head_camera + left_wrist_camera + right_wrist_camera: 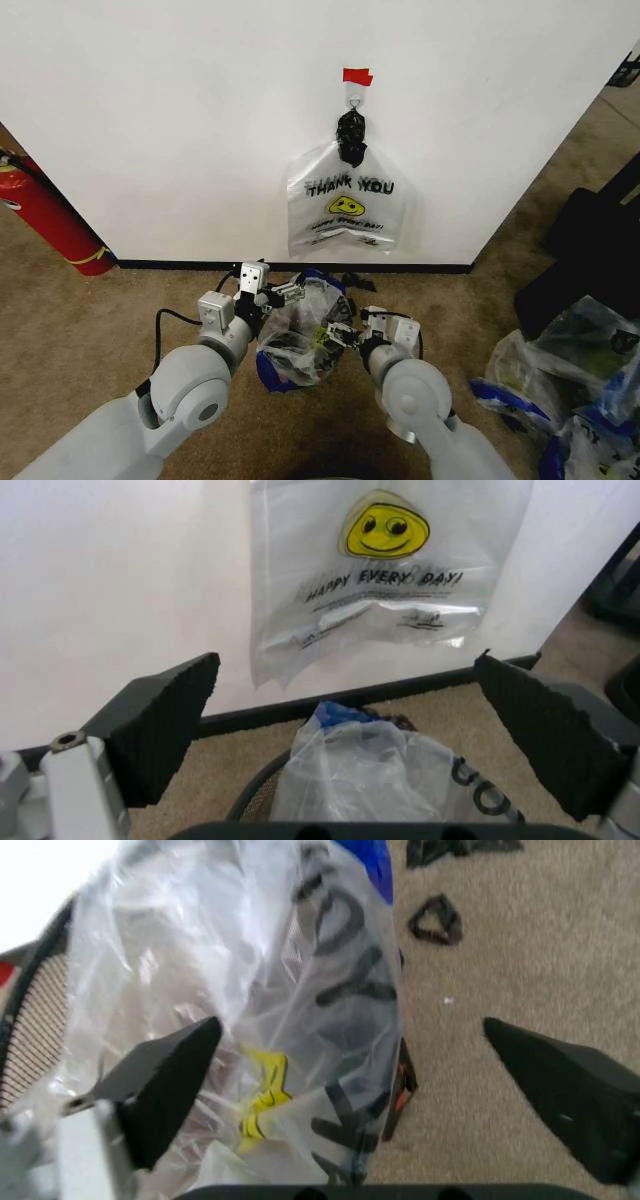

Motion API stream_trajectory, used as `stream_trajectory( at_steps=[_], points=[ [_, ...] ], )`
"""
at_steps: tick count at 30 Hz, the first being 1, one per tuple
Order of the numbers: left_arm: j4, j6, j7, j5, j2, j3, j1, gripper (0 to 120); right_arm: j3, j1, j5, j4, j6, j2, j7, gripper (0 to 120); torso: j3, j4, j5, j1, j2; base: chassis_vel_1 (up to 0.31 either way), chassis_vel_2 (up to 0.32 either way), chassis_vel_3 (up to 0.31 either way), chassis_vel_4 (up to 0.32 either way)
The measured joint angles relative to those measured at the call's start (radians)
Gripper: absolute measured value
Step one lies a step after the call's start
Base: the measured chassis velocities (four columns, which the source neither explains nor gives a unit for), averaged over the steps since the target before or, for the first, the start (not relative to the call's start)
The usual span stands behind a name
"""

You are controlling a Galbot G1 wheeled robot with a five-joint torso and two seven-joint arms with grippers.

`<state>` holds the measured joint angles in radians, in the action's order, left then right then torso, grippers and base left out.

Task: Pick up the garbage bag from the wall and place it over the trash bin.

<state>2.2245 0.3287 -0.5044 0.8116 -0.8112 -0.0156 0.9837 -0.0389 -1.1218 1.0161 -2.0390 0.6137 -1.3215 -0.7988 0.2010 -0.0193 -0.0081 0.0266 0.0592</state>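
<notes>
Both arms reach forward and down toward the floor by the wall. The left tool (pixel 283 293) hangs with its pads (pixel 165 724) spread wide, just above the garbage bag (pixel 300 335). The right tool (pixel 338 335) is also spread, one pad (pixel 170 1084) against the bag's side. The bag is draped over the trash bin (pixel 258 795), its plastic bunched inside. A matching flat bag (pixel 345 200) hangs on the wall above.
</notes>
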Motion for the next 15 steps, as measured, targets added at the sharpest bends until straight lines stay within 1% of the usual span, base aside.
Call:
stream_trajectory(
  at_steps=[2,5,6,7,9,12,13,15],
  points=[
    [0.001,0.0,-0.001,0.001,0.0,0.001,0.002,100,-0.002,0.0,0.003,0.007,0.01,-0.013,-0.013,87,0.0,-0.0001,-0.0002,0.0,0.0,0.0,0.0,0.0,0.0],
    [0.002,0.0,-0.003,0.002,-0.001,0.001,0.004,100,-0.011,0.004,0.03,0.017,0.033,-0.042,-0.051,73,0.0,0.0,-0.0001,0.0,0.0,0.0,0.0,0.0,0.0],
    [0.002,0.0,-0.003,0.002,-0.001,0.001,0.004,100,-0.011,0.004,0.03,0.017,0.033,-0.042,-0.051,73,0.0,0.0,-0.0001,0.0,0.0,0.0,0.0,0.0,0.0],
    [0.002,0.0,-0.004,0.002,-0.001,0.002,0.006,100,-0.012,0.004,0.034,0.026,0.039,-0.052,-0.058,67,0.0,0.0,0.0,0.0,0.0,0.0,0.0,0.0,0.0],
    [0.003,0.0,-0.005,0.005,0.001,0.002,0.007,100,-0.015,0.009,0.04,0.036,0.046,-0.061,-0.065,61,0.0,-0.0001,0.0,0.0,0.0,0.0,0.0,0.0,0.0],
    [0.004,-0.001,-0.006,0.006,0.002,0.003,0.008,100,-0.02,0.021,0.052,0.058,0.054,-0.072,-0.077,47,0.0,0.0,0.0,0.0,0.0,0.0,0.0,0.0,0.0],
    [0.004,-0.001,-0.006,0.006,0.002,0.003,0.008,100,-0.02,0.021,0.052,0.058,0.054,-0.072,-0.077,47,0.0,0.0,0.0,0.0,0.0,0.0,0.0,0.0,0.0],
    [0.004,-0.001,-0.007,0.007,0.003,0.003,0.008,100,-0.021,0.031,0.057,0.072,0.056,-0.076,-0.078,39,0.0,-0.0001,0.0001,0.0,0.0,0.0,0.0,0.0,0.0]
  ],
)
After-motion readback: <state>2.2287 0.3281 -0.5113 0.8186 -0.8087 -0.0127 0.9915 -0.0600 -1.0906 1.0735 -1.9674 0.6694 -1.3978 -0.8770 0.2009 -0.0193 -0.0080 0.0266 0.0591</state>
